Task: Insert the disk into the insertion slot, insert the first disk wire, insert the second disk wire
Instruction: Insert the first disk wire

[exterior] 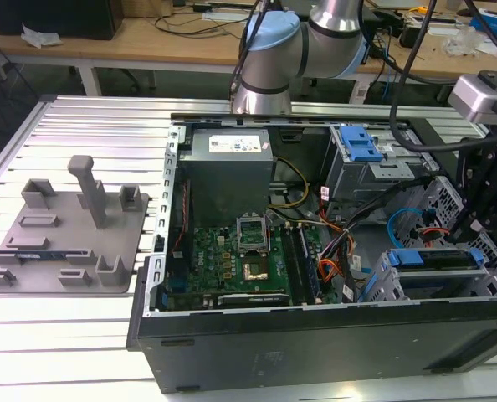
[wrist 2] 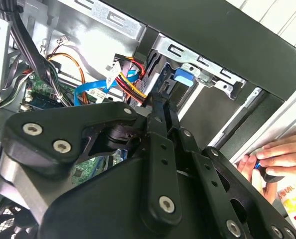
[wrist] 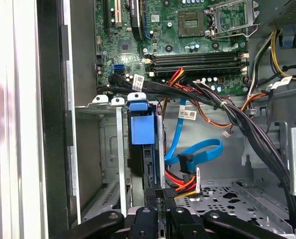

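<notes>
Where the insertion slot (wrist: 107,164) stands, the disk (wrist: 140,130) sits inside.

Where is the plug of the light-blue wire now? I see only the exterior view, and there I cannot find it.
Observer: In the first wrist view the second disk wire loops beside the disk; its dark plug lies on the red and yellow wires, not at the disk's end.
Operator: And where is the tool?
Observer: The tool hangs at the disk's end, next to the black plug of those wires.
Operator: Is anybody close?
Observer: Yes, in the second wrist view a hand rests just outside the case.
</notes>
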Action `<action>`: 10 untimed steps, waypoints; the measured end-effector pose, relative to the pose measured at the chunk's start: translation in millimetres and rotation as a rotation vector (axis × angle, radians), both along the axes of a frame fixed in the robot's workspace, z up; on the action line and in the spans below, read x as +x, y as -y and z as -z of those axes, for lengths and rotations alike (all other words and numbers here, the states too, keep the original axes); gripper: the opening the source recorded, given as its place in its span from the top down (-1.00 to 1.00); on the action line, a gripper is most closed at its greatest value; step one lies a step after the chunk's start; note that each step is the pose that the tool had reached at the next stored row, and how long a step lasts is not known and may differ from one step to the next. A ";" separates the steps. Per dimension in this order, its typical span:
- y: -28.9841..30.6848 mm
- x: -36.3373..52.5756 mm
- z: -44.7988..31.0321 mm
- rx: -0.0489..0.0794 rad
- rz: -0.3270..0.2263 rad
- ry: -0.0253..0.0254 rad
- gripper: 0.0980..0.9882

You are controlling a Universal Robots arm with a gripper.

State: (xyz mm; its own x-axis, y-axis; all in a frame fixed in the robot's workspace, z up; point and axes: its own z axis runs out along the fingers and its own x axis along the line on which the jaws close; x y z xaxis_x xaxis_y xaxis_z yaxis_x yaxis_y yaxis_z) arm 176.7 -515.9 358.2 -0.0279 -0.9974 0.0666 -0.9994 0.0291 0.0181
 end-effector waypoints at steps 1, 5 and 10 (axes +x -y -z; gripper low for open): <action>0.0 0.0 0.6 0.000 0.000 0.0000 0.85; 0.6 0.0 1.9 0.000 0.000 0.0000 0.85; 2.0 0.0 6.0 0.000 0.000 0.0000 0.85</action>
